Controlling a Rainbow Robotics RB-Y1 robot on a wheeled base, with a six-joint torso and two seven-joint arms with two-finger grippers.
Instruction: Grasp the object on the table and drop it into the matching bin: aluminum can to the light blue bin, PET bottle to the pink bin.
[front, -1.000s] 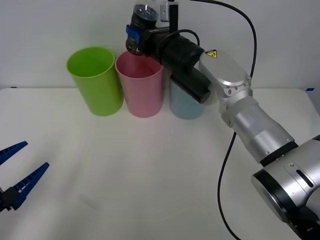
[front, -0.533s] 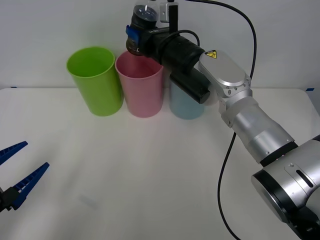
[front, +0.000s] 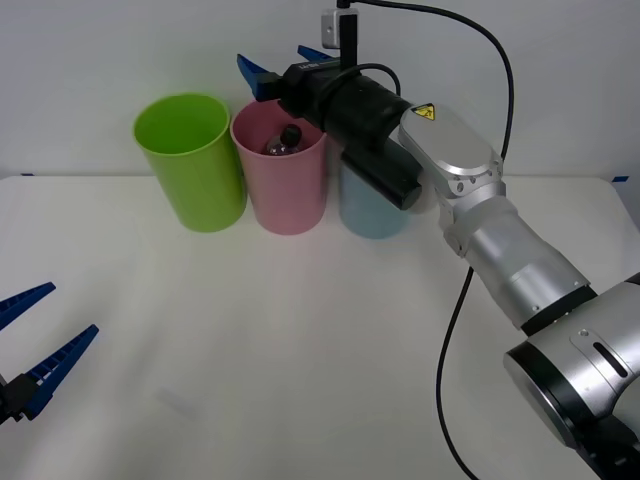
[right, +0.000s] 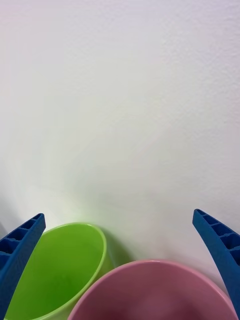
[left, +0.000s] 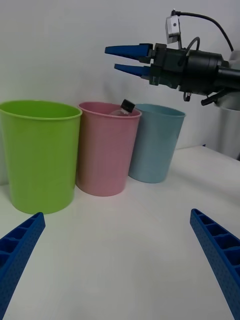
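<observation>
Small clear plastic bottle (front: 283, 140) (black cap up) lies inside tall pink plastic bin (front: 285, 195). Right hand (front: 283, 64) above it, released. Drop looks done.

The right gripper (right: 120, 270) was wide open, with one blue ribbed finger (right: 17, 257) at each lower corner. Between the fingers sat the round rim of the pink bin (right: 150, 290), close to the camera. Just beside it stood a lime green tub (right: 60, 272), and its inside showed. The two rims looked almost touching. Behind them was a plain white wall (right: 120, 100).
</observation>
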